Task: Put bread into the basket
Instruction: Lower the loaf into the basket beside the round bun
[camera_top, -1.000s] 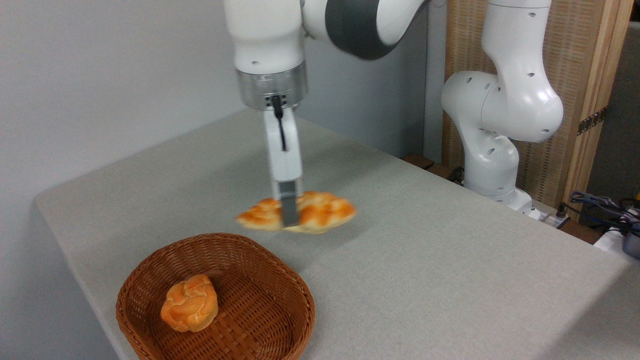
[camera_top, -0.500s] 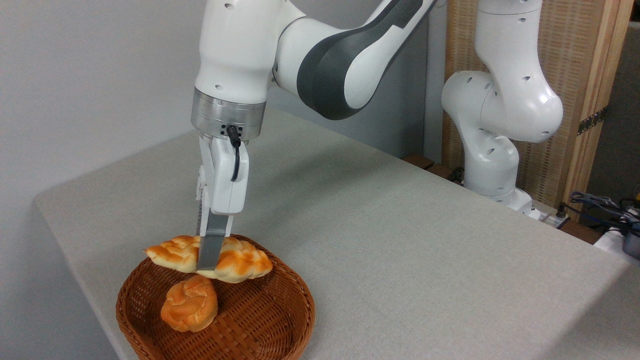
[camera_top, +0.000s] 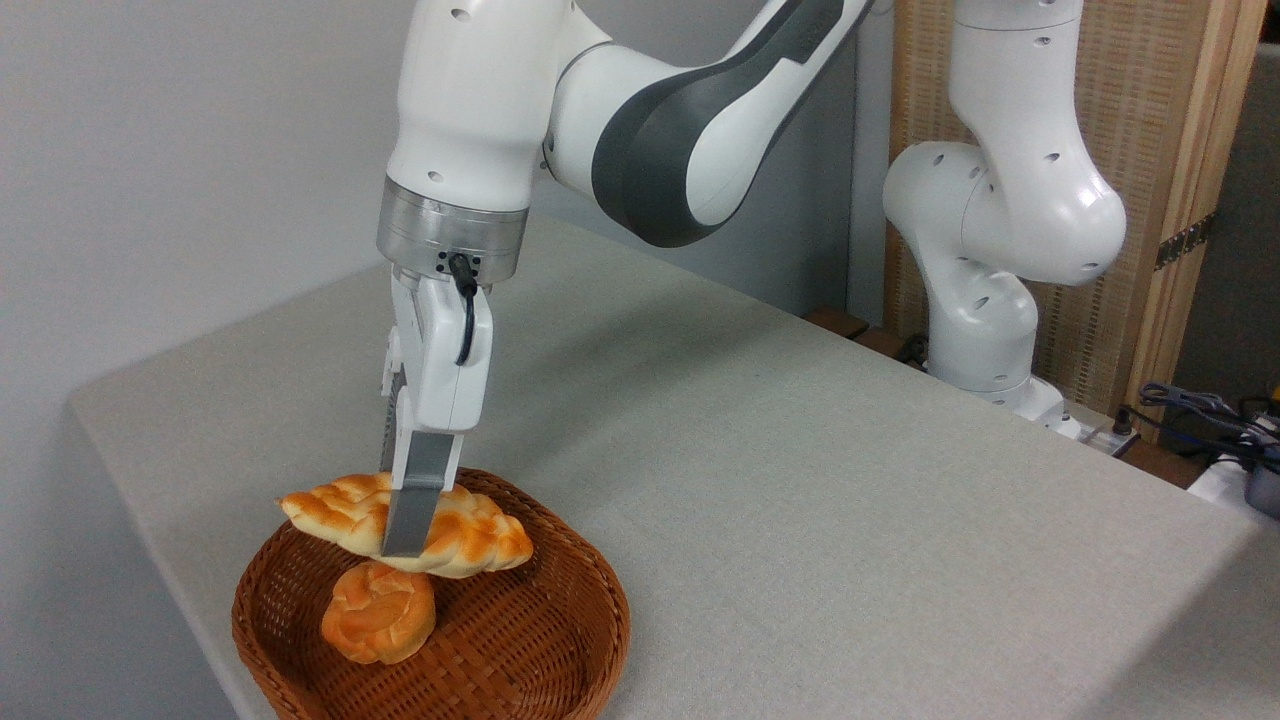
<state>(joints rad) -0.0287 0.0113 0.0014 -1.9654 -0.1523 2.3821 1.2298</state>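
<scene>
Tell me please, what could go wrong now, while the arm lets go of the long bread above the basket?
1. The gripper is letting go of the braided bread right over the small round bun; released here, it may land on the bun and tilt or roll.
2. The loaf looks about two-thirds as long as the basket is wide, and its left tip is near the rim, so one end could rest on the rim instead of inside.

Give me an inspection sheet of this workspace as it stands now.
Surface: grey table, bare apart from the basket.
Job's things: bread over the basket, being released.
Clutter: round bun lying in the basket, just under the bread.
Gripper: gripper opening around the bread, pointing down.
Cables: black lead on the gripper body; loose cables at far right.
Surroundings: plain wall; wooden screen behind the arm's base.
</scene>
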